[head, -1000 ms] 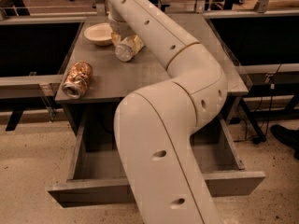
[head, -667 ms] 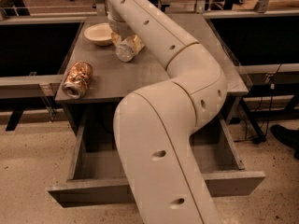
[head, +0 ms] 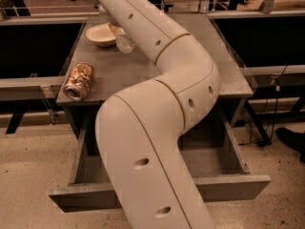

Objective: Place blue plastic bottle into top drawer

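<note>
The hand [head: 113,28] sits at the far left of the bench [head: 143,73], mostly hidden behind the robot's own arm [head: 157,128], and it looks clenched on the blue plastic bottle [head: 125,43]. The bottle hangs tilted from it, just beside the rim of the pale bowl [head: 100,34]. A second ago the bottle lay lower, down on the bench surface at the bowl's right side. It now shows a little higher and slightly further left, while the bowl and the crushed coppery can [head: 79,80] have not shifted at all. I take this to mean the grasp has held and the lift has begun, so the pick looks done and the carry is what remains.

The top drawer [head: 233,187] stands pulled out below the bench edge, and the parts of its floor that show on either side of the arm are bare. It lies well apart from the bottle, toward the near side, so the hand will probably have to bring the bottle back over the bench edge and down before letting go.

Nothing can be read. The bottle's label shows only as a pale patch, and the can's printed surface is creased copper and white with no legible brand
</note>
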You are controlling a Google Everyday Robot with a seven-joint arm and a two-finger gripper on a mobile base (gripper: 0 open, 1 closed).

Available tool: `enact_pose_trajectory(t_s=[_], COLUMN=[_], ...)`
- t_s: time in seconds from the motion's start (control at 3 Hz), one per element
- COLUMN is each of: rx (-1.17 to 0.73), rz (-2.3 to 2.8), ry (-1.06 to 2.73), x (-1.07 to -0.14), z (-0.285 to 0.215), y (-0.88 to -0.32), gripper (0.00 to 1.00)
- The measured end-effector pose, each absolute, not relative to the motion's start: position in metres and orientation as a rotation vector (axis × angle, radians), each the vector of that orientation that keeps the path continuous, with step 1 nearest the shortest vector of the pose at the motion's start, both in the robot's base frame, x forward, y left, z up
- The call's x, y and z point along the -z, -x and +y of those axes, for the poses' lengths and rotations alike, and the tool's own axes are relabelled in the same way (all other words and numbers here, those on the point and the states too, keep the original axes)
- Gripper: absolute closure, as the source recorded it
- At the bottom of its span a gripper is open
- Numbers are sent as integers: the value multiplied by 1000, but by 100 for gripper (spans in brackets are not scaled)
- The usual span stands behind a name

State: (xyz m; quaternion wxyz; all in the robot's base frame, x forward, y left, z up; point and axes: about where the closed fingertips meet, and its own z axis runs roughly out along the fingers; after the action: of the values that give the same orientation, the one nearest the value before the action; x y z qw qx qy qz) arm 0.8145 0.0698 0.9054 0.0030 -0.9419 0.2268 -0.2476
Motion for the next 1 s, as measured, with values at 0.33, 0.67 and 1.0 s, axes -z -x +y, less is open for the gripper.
enact_pose_trajectory(t_s=[0.33, 0.67, 1.0], rx=[913, 915, 893], rz=[696, 694, 643], ry=[2887, 2885, 2854], x=[-958, -958, -955], z=[88, 89, 95], y=[-810, -811, -814], gripper=[100, 100, 100])
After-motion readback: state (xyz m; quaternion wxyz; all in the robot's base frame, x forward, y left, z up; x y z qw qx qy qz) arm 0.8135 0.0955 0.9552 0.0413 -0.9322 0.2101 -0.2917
